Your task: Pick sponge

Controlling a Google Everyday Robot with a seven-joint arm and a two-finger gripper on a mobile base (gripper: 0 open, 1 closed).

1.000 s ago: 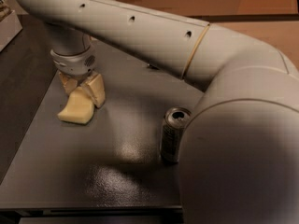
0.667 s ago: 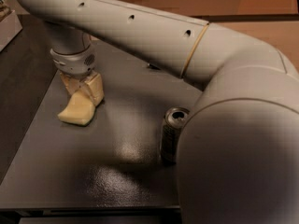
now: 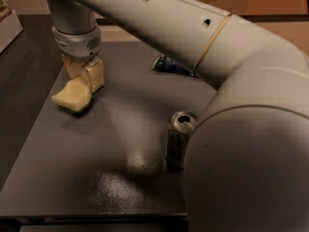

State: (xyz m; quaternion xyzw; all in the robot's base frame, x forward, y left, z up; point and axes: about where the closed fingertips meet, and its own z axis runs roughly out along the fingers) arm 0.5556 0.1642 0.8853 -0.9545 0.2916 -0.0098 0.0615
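Observation:
The pale yellow sponge (image 3: pixel 71 96) hangs tilted at the far left of the dark grey table (image 3: pixel 96 178), a little above the top with a shadow under it. My gripper (image 3: pixel 83 80) comes straight down from the arm's grey wrist and is shut on the sponge's upper right end. Its beige fingers (image 3: pixel 96 72) stand on either side of that end. The sponge's lower left end sticks out free toward the table's left edge.
A silver drink can (image 3: pixel 179 139) stands upright right of the table's middle, next to my arm's large elbow (image 3: pixel 251 168). A blue packet (image 3: pixel 169 65) lies at the back, partly hidden by the arm. A white box (image 3: pixel 8 30) stands off the table's far left.
The gripper has risen with the sponge in it. The sponge has come up off the table top and a shadow now shows beneath it.

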